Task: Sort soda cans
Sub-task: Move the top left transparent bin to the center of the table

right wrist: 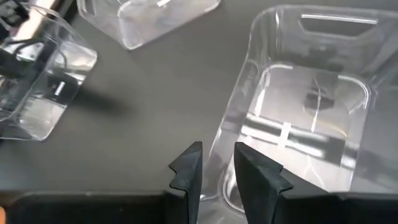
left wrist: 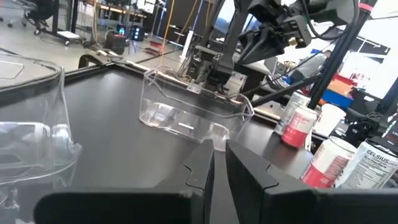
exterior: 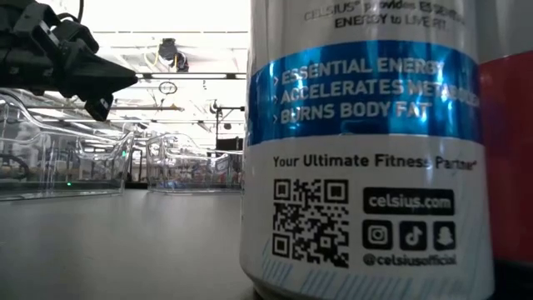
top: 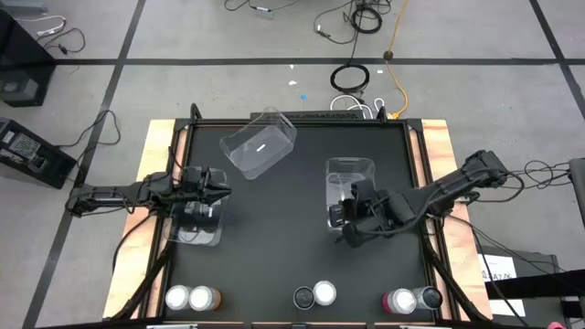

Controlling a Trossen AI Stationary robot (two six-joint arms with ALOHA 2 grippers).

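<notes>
Found the left hand [top: 219, 190] hovering over the leftmost clear rectangular plastic bin [top: 194, 234], fingers almost together with only a slim gap, holding nothing. Noted a pair of orange-bodied soda cans with silvery tops [top: 190, 298] at the black table's [top: 274, 238] front left edge, well apart from that hand. Saw a second clear bin, tilted [top: 259, 144], toward the back. Counted two more cans [top: 314, 294] at front centre. Spotted the right hand [top: 341, 228] at the near rim of the third clear bin [top: 352, 174], likewise nearly closed and empty. Noted a pink can beside a dark one [top: 412, 299] at front right. Judged no can sorted yet. Judged it best to spread the fingers well before descending, grip one can around its body, and lift straight up, since each can touches its neighbour.
</notes>
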